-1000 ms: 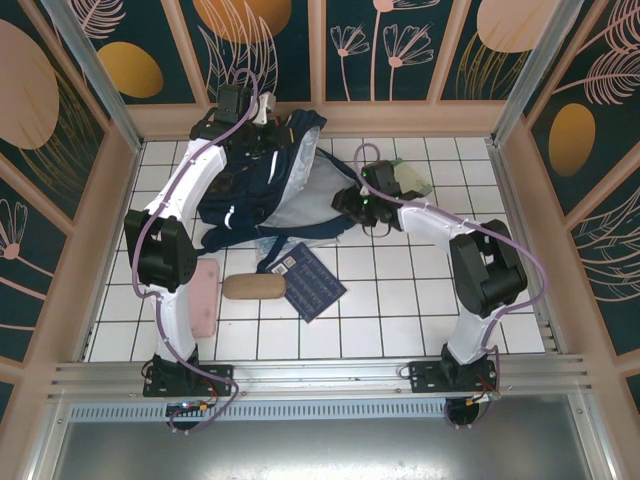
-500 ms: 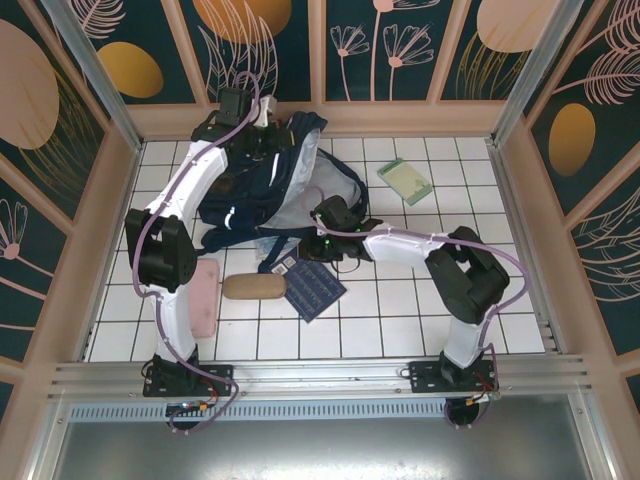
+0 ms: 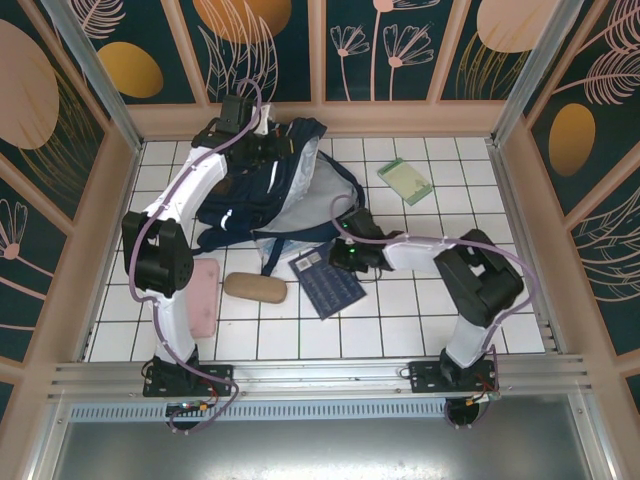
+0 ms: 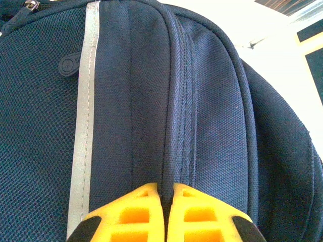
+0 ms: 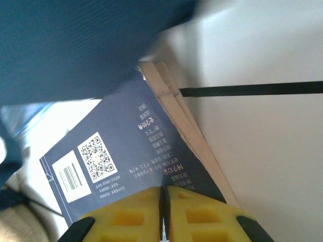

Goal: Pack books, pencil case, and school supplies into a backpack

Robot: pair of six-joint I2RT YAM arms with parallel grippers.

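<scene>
My right gripper (image 5: 164, 194) has dragged the navy book (image 3: 335, 287) rightward, fingers pinching it; left gripper (image 4: 165, 190), arm outstretched, pinches the backpack (image 4: 202, 126) seam.

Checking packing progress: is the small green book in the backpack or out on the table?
Out. The green book lies flat on the table, apart from the backpack.

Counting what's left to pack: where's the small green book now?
Top external view: the small green book lies flat on the tiled table, far right, alone, right of the backpack and beyond the right gripper.
</scene>
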